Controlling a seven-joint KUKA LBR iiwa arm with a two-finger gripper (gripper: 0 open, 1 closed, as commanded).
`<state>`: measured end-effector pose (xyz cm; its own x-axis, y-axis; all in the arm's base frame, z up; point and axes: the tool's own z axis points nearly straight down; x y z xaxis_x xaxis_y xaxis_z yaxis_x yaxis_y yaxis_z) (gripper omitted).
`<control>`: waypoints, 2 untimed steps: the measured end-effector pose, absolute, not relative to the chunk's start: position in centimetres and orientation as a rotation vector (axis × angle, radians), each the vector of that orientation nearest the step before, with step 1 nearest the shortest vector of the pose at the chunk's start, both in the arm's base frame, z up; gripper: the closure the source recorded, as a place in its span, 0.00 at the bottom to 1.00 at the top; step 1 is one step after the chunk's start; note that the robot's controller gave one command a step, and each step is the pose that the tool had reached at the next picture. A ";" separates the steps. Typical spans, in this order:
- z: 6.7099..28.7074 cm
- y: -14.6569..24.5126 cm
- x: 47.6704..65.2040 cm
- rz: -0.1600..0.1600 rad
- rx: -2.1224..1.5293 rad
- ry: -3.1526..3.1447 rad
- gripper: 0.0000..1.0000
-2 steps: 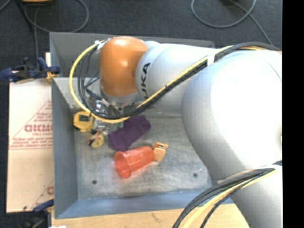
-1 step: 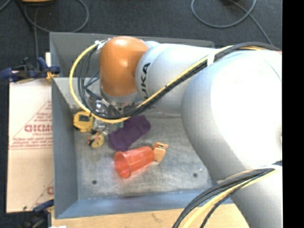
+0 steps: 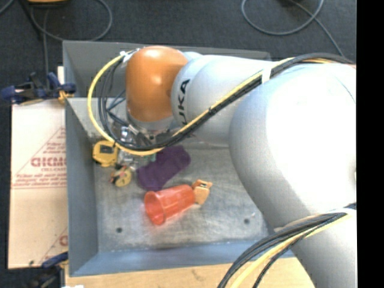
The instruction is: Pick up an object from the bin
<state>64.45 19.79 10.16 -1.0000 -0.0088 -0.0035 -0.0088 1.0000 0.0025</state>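
White arm (image 3: 288, 149) spans the bin (image 3: 79, 209); its fingers (image 3: 124, 159) hang over a small yellow toy (image 3: 104, 153) by the left wall, open or closed I cannot tell. It looks hard, light, slippery: pinch across its body
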 end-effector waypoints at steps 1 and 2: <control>10.8 20.0 62.5 -0.001 -0.105 3.137 1.00; 12.2 20.6 62.3 0.003 0.052 3.138 1.00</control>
<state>62.32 20.55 12.25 -0.9994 0.0332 -0.0035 0.0332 0.9994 0.0022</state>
